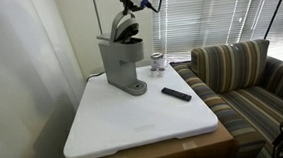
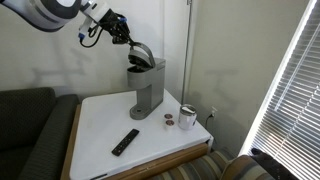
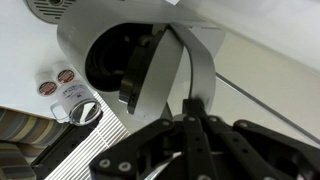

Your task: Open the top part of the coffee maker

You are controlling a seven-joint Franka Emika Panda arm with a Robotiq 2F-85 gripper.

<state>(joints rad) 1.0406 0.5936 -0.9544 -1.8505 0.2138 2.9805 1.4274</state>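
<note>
While my arm (image 2: 50, 12) reaches in from the upper left of an exterior view, the coffee maker (image 2: 150, 90) stands mid-frame on the white table (image 2: 100, 118), its top part (image 2: 140, 55) tilted up. I see the gripper (image 2: 127, 38) closed, right at the raised edge of that lid. Lower down lie a remote (image 2: 125, 142) and a mug (image 2: 187, 117).

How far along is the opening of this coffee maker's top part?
Mostly done: the top part is tilted up off the coffee maker, and the wrist view shows its dark round underside. In hand: the tool is right at the raised edge; whether it grips it is unclear. Left: possibly swinging the top part fully back, then drawing the tool clear.
</note>
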